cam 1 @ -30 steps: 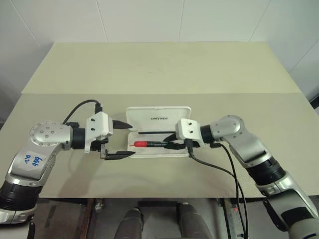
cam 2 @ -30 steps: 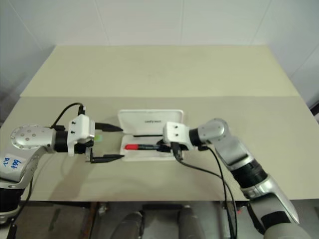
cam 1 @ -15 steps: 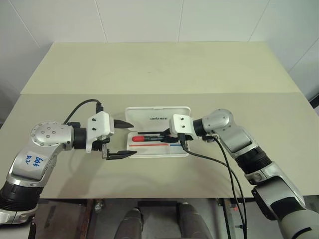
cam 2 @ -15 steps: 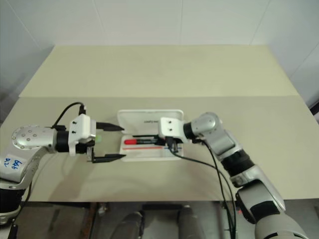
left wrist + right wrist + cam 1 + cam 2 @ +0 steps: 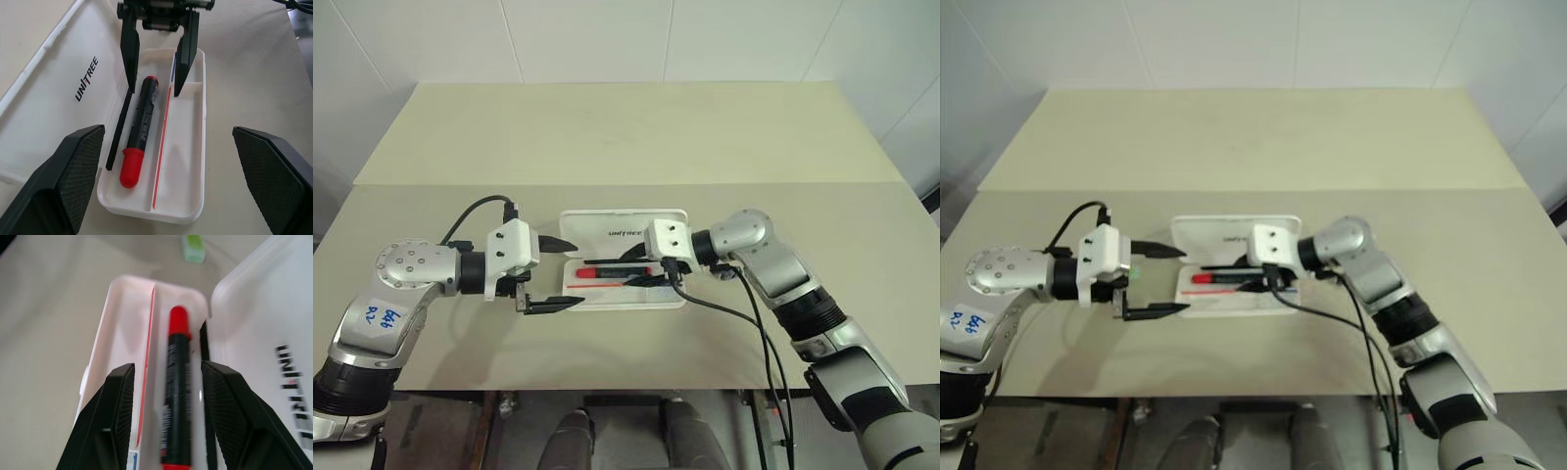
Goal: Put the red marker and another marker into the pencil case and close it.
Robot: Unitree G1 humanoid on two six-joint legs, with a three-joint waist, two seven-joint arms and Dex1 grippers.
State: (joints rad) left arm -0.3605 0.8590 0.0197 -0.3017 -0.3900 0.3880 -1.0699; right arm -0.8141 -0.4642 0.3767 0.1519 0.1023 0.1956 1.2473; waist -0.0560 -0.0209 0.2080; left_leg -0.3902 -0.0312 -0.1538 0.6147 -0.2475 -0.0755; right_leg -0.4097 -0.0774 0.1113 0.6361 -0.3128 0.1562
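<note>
The white pencil case (image 5: 597, 221) lies open at the table's middle, its lid folded back flat. Inside the tray, along the lid side, rests the red marker (image 5: 607, 271), red end toward my left arm. My right gripper (image 5: 628, 270) hangs over the tray, open, its fingers (image 5: 105, 421) straddling the marker's black barrel (image 5: 177, 377) with gaps on both sides. Left of the case my left gripper (image 5: 573, 273) is wide open and holds nothing. The other marker, lime green (image 5: 193, 246), lies on the table beyond the case's left end, below the left gripper (image 5: 1135, 269).
A black cable (image 5: 734, 313) from my right wrist trails over the table in front of the case. A seam (image 5: 626, 183) crosses the table behind the case. The table's front edge (image 5: 626, 390) is close.
My right gripper carried the red marker toward the lid side of the tray, then opened and let it go. The left arm has moved slightly toward the case.
</note>
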